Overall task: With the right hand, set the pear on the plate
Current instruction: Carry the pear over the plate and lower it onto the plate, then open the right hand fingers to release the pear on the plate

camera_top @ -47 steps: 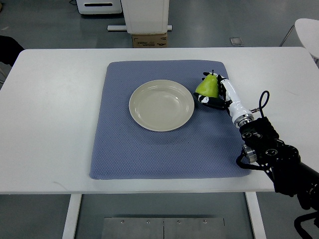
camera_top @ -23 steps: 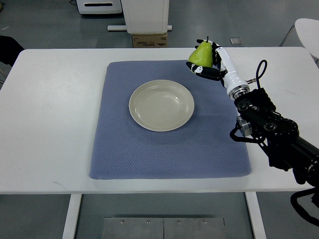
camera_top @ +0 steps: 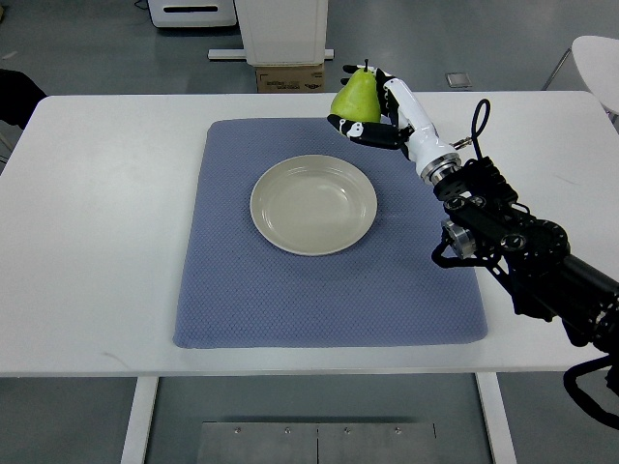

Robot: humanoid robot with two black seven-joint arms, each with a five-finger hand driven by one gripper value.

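worktop: white, carries blue mat | plate: bare, mid-mat, ready to receive | right hand: fingers curled round pear, stem up, held aloft beyond plate's far edge, likely to clear rim before lowering | left hand: out of view

My right hand is glossy white and black plastic. The pear looks smooth. The mat is textured cloth, the plate glazed.
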